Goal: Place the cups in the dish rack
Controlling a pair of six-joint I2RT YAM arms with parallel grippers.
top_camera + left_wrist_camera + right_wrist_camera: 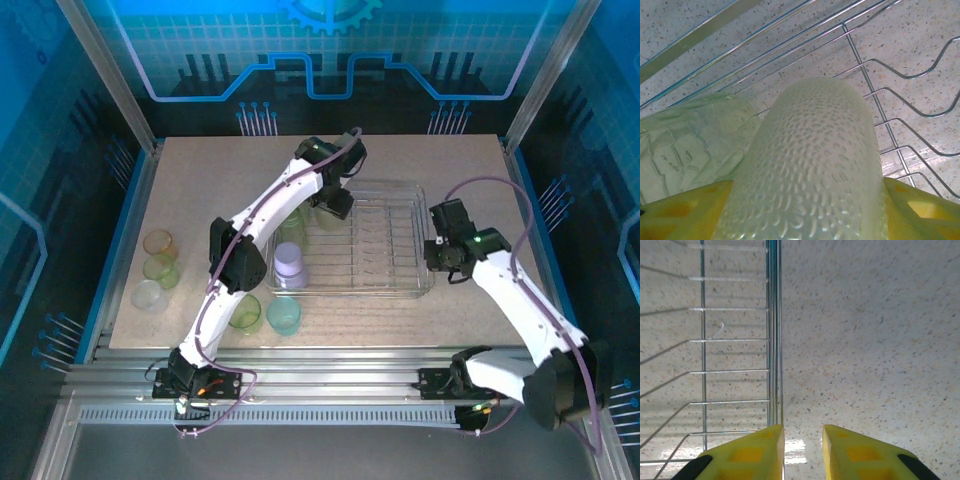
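Two yellow fingers (685, 212) of the left gripper (802, 207) pinch a dimpled yellow-green cup (810, 150) by its sides, low over the far left corner of the dish rack (875, 107). Just beside it on the left is a faceted translucent cup (690, 145), already inside the rack. Whether the two touch cannot be told.

The right gripper (803, 450) hangs just outside the rack's right rim. Its fingers are slightly parted with nothing between them, above the bare table (875, 340).

Further out, a lavender cup (290, 265) sits in the rack's near left corner. A teal cup (283, 317) and a green cup (245, 313) stand on the table close to the left arm's elbow. Three more cups (157, 268) are grouped near the table's left edge, well apart from the rack.

Probable hazards:

1. Tipping. If the dimpled cup is released astride a raised wire, it may lean or roll.
2. Collision. Lowering or withdrawing beside the faceted cup may knock it over.
3. Slip. The plastic wall looks slick, so a loose pinch may drop the cup early.
4. Sweep. A low swing of the elbow may strike the teal or green cup.
5. Snag. Inward travel of the right gripper may catch the rim and shift the rack.
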